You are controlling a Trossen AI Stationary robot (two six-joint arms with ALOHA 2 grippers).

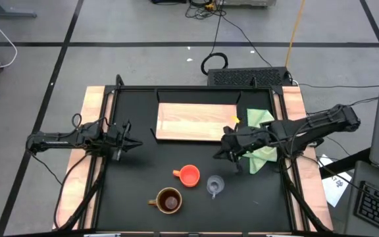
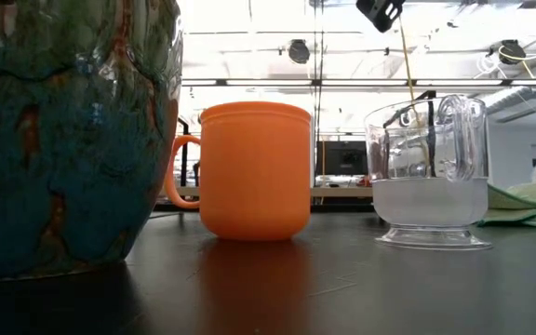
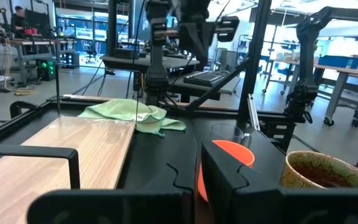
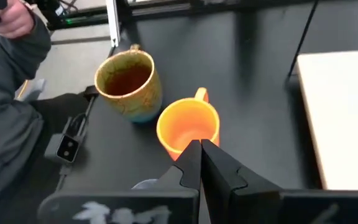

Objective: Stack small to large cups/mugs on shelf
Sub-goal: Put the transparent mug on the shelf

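Note:
Three cups stand on their bases near the table's near edge: the orange handled cup [image 1: 189,175] [image 2: 254,172] [image 4: 188,126], the small clear glass cup [image 1: 214,185] [image 2: 431,172] to its right, and the brown mug [image 1: 168,200] [image 4: 129,84] [image 3: 325,171] nearest the edge. The light-wood shelf board [image 1: 196,122] [image 3: 55,149] lies flat toward the far side. My right gripper [image 1: 219,155] [image 4: 199,144] hovers shut above the table, just far-right of the orange cup, touching nothing. My left gripper [image 1: 139,143] [image 3: 188,165] waits shut at the table's left.
A light green cloth [image 1: 262,141] [image 3: 132,115] lies crumpled at the board's right end, under my right arm. A black frame rail [image 1: 196,89] runs along the table's far side. A person's grey sleeve [image 4: 11,99] shows just past the near edge by the brown mug.

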